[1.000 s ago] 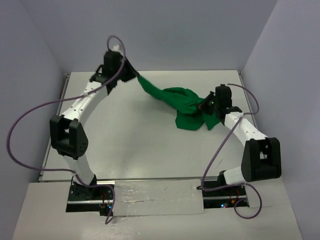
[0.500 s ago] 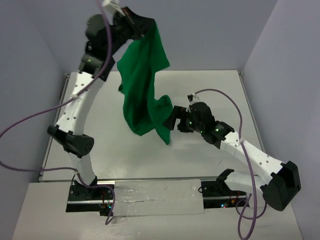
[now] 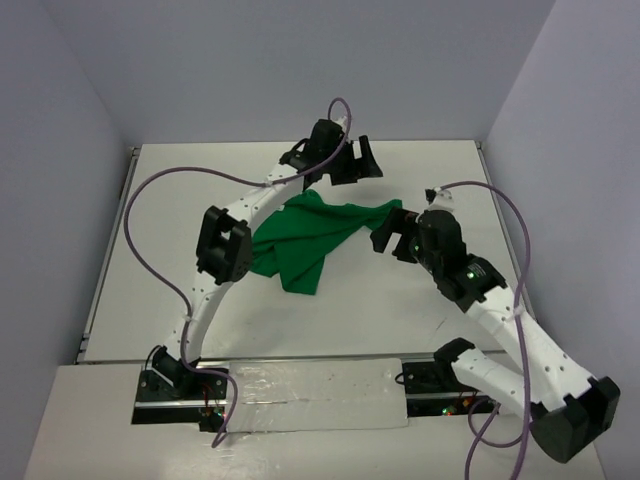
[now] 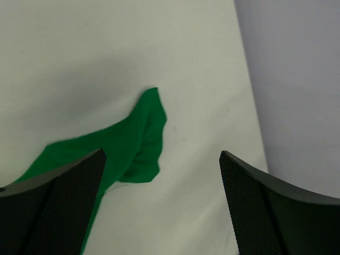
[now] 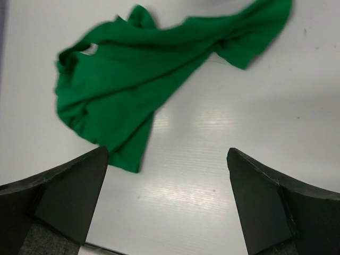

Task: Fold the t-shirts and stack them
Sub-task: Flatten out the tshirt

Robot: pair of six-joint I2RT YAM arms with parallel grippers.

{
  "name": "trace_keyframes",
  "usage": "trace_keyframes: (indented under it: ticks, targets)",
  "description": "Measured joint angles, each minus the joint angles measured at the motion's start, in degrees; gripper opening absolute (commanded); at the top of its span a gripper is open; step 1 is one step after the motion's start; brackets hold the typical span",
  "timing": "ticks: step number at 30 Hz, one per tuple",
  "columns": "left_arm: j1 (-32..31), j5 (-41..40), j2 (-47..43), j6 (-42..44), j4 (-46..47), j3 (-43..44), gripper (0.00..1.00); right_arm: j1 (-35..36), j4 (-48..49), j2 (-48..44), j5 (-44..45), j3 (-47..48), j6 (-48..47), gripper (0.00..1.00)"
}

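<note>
The green t-shirt (image 3: 308,238) lies loosely crumpled on the white table (image 3: 350,310), near its middle. My left gripper (image 3: 356,161) hovers open beyond the shirt's far right corner, holding nothing. In the left wrist view, one end of the t-shirt (image 4: 123,142) shows below the open left gripper (image 4: 162,154). My right gripper (image 3: 391,231) stands open just right of the shirt's right tip. The right wrist view shows the whole t-shirt (image 5: 138,79) spread ahead of the empty right gripper (image 5: 167,150), with bare table between its fingers.
Grey walls (image 3: 560,120) close in the table at the back and on both sides. The left arm's elbow (image 3: 224,244) sits against the shirt's left edge. Purple cables (image 3: 150,185) loop over the left part of the table and on the right.
Half a second ago the left gripper held the shirt high in the air. It has since swung down and right and let go; the shirt now lies on the table. Both grippers have opened.
</note>
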Motion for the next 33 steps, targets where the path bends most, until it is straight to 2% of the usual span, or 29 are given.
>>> trace_keyframes:
  ticks: [4, 8, 11, 14, 17, 21, 26, 29, 33]
  targets:
    - [0.26, -8.44, -11.96, 3.88, -3.64, -9.88, 0.81, -6.06, 0.58, 8.04, -3.43, 0.16, -2.32, 0.97]
    - [0.22, -18.97, -36.42, 5.3, -2.15, -32.07, 0.71, -13.51, 3.54, 16.62, -8.06, 1.64, -3.64, 0.94]
    - [-0.17, -25.09, -53.5, 4.63, 2.13, -48.38, 0.7, -15.87, 4.87, 23.59, -9.5, 4.05, -4.52, 0.93]
    - [-0.94, -27.17, -65.2, 2.7, 5.09, -65.01, 0.74, -16.05, 5.31, 31.39, -9.96, 8.93, -5.96, 0.9]
    - [-1.44, -25.78, -67.08, -1.0, 6.95, -77.15, 0.81, -16.06, 4.69, 39.12, -8.58, 15.16, -7.54, 0.89]
    - [-2.57, -22.61, -63.45, -6.44, 7.4, -88.85, 0.82, -16.11, 3.55, 49.83, -5.37, 24.59, -9.56, 0.89]
    - [-6.64, -24.3, -60.51, -11.27, 6.95, -90.28, 0.82, -16.13, 0.62, 62.49, -4.21, 34.43, -10.84, 0.88]
    - [-8.8, -26.57, -60.49, -12.7, 7.04, -90.3, 0.84, -16.16, -1.3, 66.31, -3.52, 37.17, -11.5, 0.88]
    - [-9.57, -27.51, -59.8, -13.87, 8.63, -91.03, 0.82, -16.16, -3.51, 69.46, -1.19, 41.05, -14.33, 0.98]
